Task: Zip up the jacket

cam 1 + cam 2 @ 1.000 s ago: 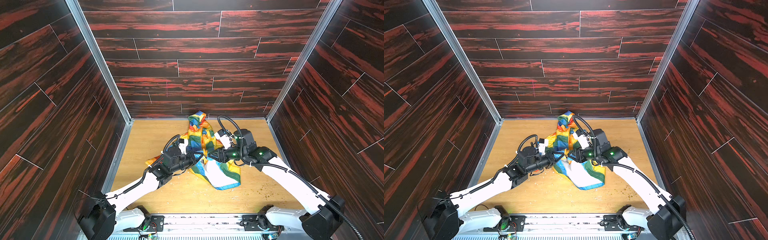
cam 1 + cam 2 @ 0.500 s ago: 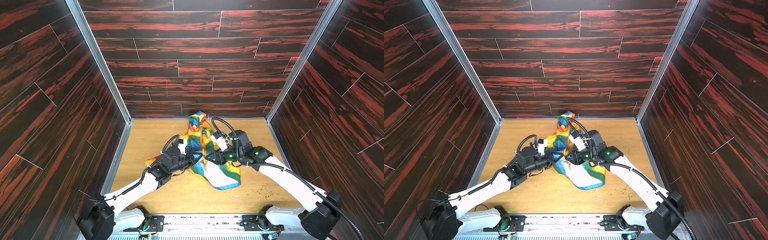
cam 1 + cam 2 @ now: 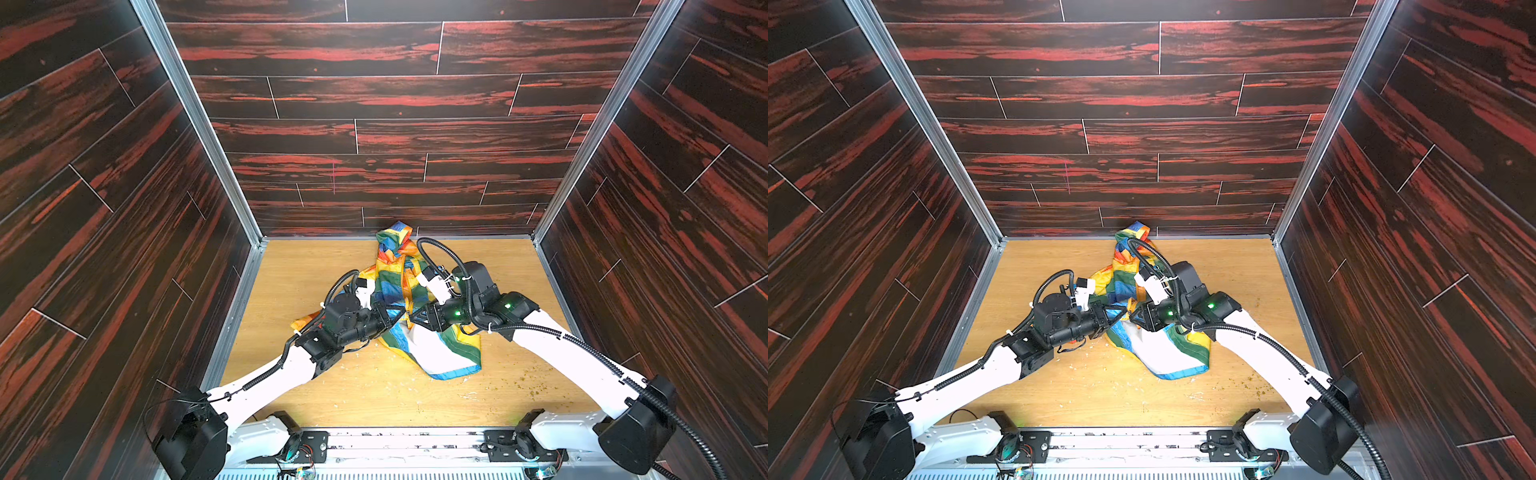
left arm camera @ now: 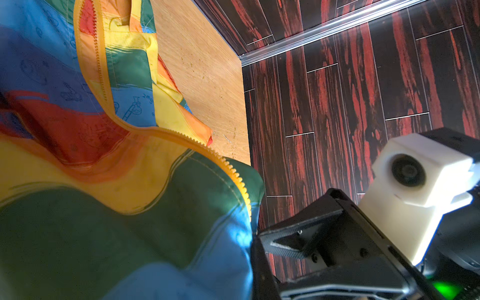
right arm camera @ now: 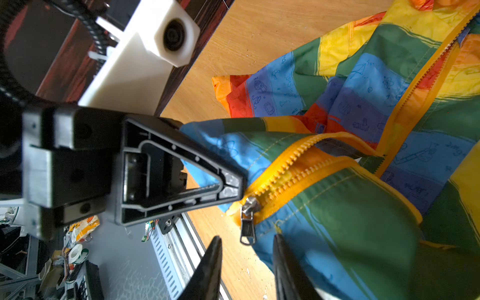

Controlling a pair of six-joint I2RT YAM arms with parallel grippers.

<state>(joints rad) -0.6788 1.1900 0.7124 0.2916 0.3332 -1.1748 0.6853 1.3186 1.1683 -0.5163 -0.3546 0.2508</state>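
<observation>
Hem of jacket point(image 5: 350, 207) clamped in left gripper point(image 5: 237, 189), beside zipper pull point(image 5: 246, 223); right gripper point(image 5: 248, 241) half-spread, empty, pull at its tips. Loose crumbs point(image 3: 534, 388) on table point(image 3: 374, 399).

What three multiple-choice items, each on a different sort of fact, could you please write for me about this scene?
1. Where does the small silver metal zipper pull of the thin rainbow-striped patchwork jacket hang?
A. Up by the hood
B. At the tips of the right gripper's fingers
C. On bare wood beside a wall

2. What colour are the zipper teeth?
A. White
B. Black
C. Yellow-orange

3. What is the left gripper doing?
A. Pinching the jacket's fabric beside the zipper's lower end
B. Hovering open, touching nothing
C. Holding the pull

Answers: 1 B, the right wrist view shows the pull dangling at the tips of the parted fingers, not gripped. 2 C, both wrist views show yellow-orange teeth. 3 A, its fingers are shut on blue fabric there.
</observation>
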